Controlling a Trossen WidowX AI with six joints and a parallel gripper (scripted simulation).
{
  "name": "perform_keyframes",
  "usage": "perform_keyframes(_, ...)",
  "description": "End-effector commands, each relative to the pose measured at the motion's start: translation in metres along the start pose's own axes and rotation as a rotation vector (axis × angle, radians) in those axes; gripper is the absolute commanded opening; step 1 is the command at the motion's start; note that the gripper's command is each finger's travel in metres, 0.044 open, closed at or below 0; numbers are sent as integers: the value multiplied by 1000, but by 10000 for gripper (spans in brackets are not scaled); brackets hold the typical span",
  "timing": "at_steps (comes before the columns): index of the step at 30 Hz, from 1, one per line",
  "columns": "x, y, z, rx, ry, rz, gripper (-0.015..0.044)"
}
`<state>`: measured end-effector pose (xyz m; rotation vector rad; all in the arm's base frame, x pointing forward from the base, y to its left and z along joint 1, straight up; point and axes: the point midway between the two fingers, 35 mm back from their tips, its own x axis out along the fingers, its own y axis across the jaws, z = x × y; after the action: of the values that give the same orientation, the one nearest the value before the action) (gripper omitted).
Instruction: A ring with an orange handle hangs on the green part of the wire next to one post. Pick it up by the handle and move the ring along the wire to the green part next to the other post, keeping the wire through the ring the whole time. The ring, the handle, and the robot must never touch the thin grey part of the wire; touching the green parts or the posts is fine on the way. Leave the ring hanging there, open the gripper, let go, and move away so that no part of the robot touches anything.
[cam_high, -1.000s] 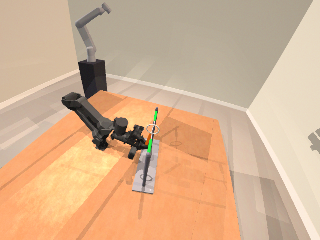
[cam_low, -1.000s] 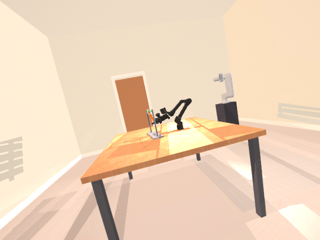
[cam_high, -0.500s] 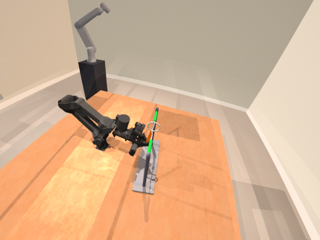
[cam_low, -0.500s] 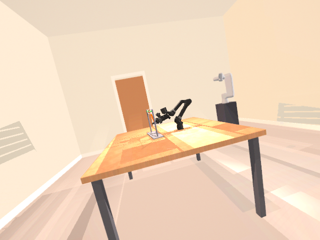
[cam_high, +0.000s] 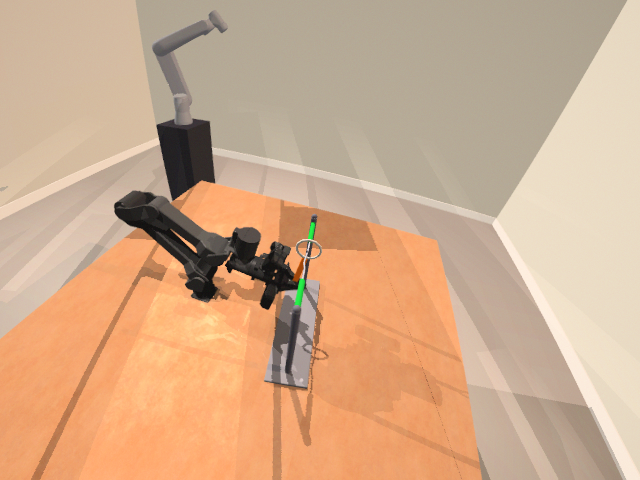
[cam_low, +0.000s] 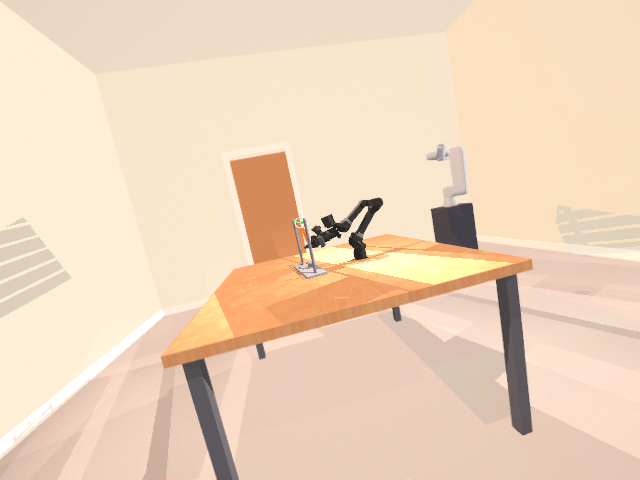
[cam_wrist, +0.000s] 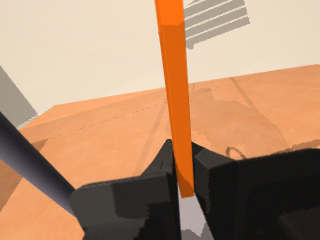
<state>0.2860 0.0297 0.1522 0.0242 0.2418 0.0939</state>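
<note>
The ring (cam_high: 321, 250) is around the wire, at its grey stretch close to the inner end of the far green part (cam_high: 311, 230). The views do not show clearly whether ring and grey wire touch. The near green part (cam_high: 299, 293) joins the near post (cam_high: 292, 341). The orange handle (cam_high: 298, 269) (cam_low: 304, 234) (cam_wrist: 177, 90) slants down from the ring to my gripper (cam_high: 296, 283) (cam_wrist: 174, 143). My gripper is shut on the handle's lower end, below the wire and between the posts. The fingers hide part of the handle.
The far post (cam_high: 314, 219) stands at the other end of the grey base plate (cam_high: 279, 369). A post (cam_wrist: 37, 172) slants past the fingers on the left of the wrist view. The table (cam_high: 180, 413) (cam_low: 356, 310) carries the stand and my arm. Another arm stands on a dark pedestal (cam_high: 186, 155) beyond the table.
</note>
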Motion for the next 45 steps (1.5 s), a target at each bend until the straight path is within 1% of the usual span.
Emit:
perform_keyframes(1, 0, 3, 1, -19, -7, 8, -150)
perform_keyframes(45, -1, 40, -3, -40, -15, 19, -150)
